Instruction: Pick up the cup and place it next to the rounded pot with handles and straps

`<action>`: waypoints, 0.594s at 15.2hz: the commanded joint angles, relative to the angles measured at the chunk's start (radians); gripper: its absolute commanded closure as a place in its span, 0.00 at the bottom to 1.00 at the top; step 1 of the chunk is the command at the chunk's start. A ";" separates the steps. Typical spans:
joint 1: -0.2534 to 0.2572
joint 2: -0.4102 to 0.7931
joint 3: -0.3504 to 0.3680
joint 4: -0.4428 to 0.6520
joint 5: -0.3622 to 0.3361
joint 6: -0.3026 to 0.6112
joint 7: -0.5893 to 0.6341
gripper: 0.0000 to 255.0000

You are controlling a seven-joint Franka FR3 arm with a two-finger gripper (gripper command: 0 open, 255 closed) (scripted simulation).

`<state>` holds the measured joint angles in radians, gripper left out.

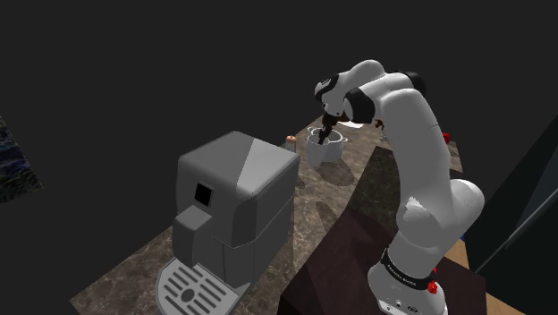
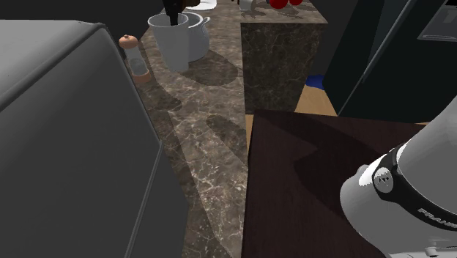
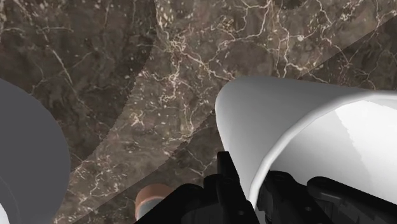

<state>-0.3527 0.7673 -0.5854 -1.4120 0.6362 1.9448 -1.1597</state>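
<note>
My black gripper (image 3: 254, 183) is shut on the rim of a white cup (image 3: 318, 133), one finger inside it and one outside. Beside the cup a rounded grey pot (image 3: 25, 159) shows in part. In the shoulder view the gripper (image 1: 329, 125) points down just over the pale pot with loop handles (image 1: 324, 150) at the far end of the marbled counter. The second exterior view has the gripper (image 2: 173, 12) coming down at the cup's rim. Whether the cup rests on the counter or hangs above it, I cannot tell.
A big grey coffee machine (image 1: 237, 201) with a drip tray (image 1: 192, 288) takes up the counter's near end. A small brown-capped shaker (image 2: 134, 55) stands beside the pot. Red things (image 2: 282, 3) lie at the counter's far corner. My dark stand (image 2: 315, 183) adjoins the counter.
</note>
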 commanded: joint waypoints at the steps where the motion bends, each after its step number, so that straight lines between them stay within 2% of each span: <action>1: -0.001 0.012 0.006 -0.009 0.008 0.020 -0.008 1.00; 9: -0.013 0.070 0.031 -0.019 0.040 0.082 -0.034 1.00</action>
<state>-0.3640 0.8304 -0.5577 -1.4312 0.6723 2.0199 -1.1902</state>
